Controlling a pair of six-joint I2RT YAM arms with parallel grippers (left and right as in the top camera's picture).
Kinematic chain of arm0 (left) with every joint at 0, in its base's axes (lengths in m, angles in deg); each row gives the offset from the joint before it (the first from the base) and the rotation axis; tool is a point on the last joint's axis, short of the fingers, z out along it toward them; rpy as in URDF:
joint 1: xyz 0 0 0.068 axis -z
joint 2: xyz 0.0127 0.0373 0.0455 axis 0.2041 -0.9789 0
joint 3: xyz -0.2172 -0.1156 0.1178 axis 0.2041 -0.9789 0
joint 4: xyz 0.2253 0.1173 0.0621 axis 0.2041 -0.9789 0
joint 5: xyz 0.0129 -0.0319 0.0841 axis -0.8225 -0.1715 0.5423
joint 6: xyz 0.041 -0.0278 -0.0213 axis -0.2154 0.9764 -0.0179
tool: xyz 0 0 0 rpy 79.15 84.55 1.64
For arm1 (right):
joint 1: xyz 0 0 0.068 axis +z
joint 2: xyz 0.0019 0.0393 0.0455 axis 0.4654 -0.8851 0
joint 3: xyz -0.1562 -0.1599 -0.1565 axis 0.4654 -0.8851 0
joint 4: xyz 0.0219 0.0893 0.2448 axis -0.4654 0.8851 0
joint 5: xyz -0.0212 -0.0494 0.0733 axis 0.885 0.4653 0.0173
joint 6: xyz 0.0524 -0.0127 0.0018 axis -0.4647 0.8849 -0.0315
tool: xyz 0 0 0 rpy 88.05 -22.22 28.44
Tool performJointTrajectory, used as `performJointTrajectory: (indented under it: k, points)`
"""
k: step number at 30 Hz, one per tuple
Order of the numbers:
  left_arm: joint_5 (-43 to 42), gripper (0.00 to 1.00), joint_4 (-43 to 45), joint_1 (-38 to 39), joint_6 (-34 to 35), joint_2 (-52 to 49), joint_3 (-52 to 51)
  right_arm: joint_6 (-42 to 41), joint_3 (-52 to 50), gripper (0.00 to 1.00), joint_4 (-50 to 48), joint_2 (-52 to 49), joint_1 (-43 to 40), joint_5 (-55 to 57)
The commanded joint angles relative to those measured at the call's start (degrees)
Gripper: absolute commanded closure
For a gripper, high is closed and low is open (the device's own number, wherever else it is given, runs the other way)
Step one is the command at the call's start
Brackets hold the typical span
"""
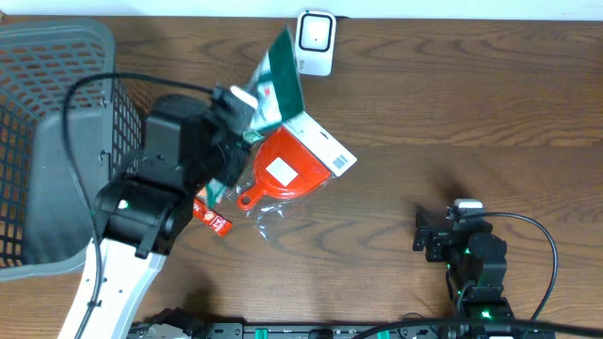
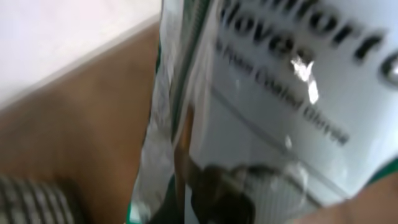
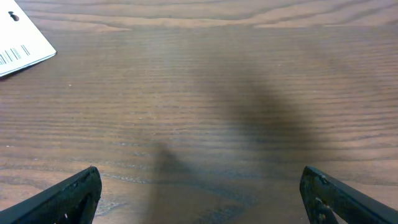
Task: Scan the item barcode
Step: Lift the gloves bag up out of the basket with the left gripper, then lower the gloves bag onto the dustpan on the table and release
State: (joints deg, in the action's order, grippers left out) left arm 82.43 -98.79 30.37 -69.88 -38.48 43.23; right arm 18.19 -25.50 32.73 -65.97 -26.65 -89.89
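A green and white glove package hangs tilted above the table, pinched at its lower edge by my left gripper, which is shut on it. Its top corner points toward the white barcode scanner at the table's back edge. In the left wrist view the package fills most of the frame, blurred, with its printed face toward the camera. My right gripper rests low at the front right, open, with only bare wood between its fingertips.
A red scoop in a clear bag with a white barcode card lies mid-table under the held package; the card's corner shows in the right wrist view. A small red packet lies near it. A grey basket stands at the left.
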Motion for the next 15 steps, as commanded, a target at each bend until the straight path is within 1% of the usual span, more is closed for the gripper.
performJointTrajectory:
  k: [1, 4, 9, 15]
  points:
    - [-0.6, 0.92, -4.9, 0.2, -0.6, -3.0, 1.4, -0.8, -0.1, 0.01, 0.1, 0.1, 0.4, 0.2]
    - [-2.7, 0.92, -7.1, 0.2, 1.9, -6.0, 1.3, -0.8, -0.1, 0.01, 0.1, 0.1, 0.4, 0.2]
    - [-13.6, 0.92, -6.5, 0.2, 2.3, -9.6, 1.3, -0.8, -0.1, 0.01, 0.0, 0.1, 0.4, 0.2]
    - [-13.4, 0.92, -6.7, 0.1, 0.2, -13.0, 1.2, -0.8, -0.1, 0.01, 0.0, 0.1, 0.4, 0.2]
